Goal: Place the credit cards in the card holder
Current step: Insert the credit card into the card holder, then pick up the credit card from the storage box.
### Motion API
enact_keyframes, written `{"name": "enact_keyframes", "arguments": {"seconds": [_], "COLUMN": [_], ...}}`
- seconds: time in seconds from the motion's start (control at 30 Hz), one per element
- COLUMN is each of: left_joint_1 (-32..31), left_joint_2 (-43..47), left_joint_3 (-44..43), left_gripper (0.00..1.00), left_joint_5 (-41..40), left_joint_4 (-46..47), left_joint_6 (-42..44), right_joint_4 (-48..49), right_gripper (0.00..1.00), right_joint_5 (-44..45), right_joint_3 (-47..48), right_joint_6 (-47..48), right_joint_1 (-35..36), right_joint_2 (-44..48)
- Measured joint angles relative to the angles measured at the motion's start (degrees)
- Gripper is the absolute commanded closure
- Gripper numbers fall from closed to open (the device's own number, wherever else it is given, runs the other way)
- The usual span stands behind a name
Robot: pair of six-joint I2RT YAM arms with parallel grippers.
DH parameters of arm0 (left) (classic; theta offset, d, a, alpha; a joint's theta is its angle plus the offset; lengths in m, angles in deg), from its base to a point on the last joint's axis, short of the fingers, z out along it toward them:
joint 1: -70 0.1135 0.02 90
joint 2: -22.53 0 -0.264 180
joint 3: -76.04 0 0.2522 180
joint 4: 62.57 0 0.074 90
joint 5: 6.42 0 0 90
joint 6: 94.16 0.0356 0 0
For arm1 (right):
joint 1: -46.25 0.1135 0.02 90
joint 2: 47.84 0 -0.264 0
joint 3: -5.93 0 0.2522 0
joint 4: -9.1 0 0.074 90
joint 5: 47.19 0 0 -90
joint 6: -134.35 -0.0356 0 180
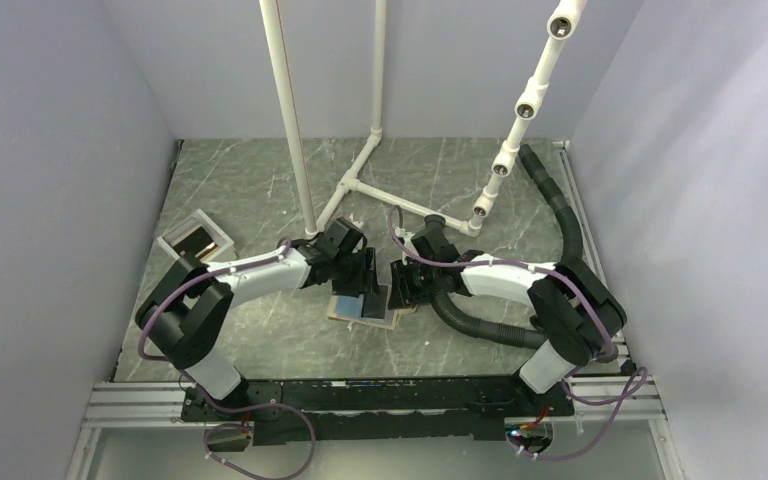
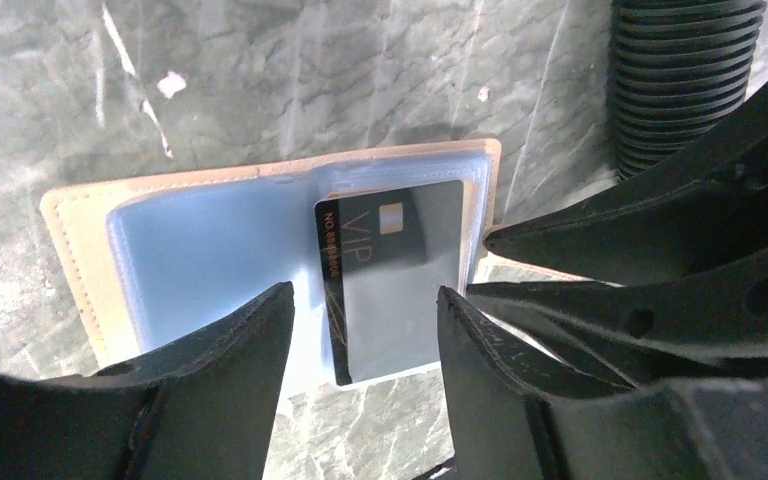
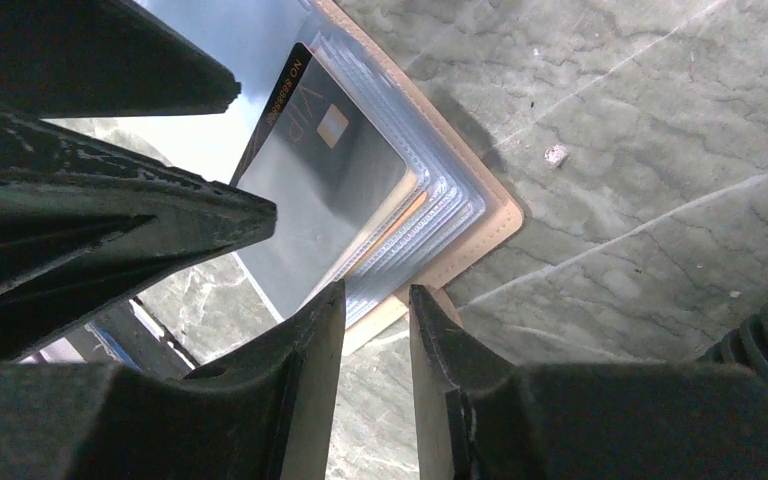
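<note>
1 credit card [image 2: 390, 300] partway in card holder [image 2: 70, 230]; left jaws released astride it, right jaws slightly parted, empty. You've seating left.

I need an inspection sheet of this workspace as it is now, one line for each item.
Surface: grey marbled table, small white specks.
Job's things: card holder lies open; one credit card, marked VIP, partly in its clear pocket.
Clutter: white tray at left, dark items inside.
Grippers: left gripper open, above the card; right gripper at the holder's edge, narrow gap, grip unclear.
Cables: purple cables along both arms; black corrugated hose lies on the table at right.
Surroundings: white pipe frame, plain grey walls.
</note>
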Motion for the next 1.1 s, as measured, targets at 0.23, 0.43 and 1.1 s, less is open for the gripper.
{"name": "enact_keyframes", "arguments": {"seconds": [0.23,0.43,1.1], "left_joint_1": [0.6,0.8,20.7], "left_joint_2": [-0.6,-2.4,29.6], "left_joint_3": [1.6,2.1,8.3], "left_gripper": [0.42,0.42,0.19], "left_joint_5": [2.9,5.6,12.7], "left_joint_4": [3.5,9.5,-8.5], "left_joint_6": [-1.3,-1.1,-6.4], "right_joint_4": [0.2,-0.8,-10.9], "right_gripper": [0.67,0.67,0.41], "right_joint_5": [-0.3,-1.1,14.1], "right_joint_3": [0.2,1.6,18.3], "right_joint_6": [0.1,0.7,7.3], "right_joint_1": [0.0,-0.3,-1.2], "right_joint_2": [-0.7,-1.9,-2.0]}}
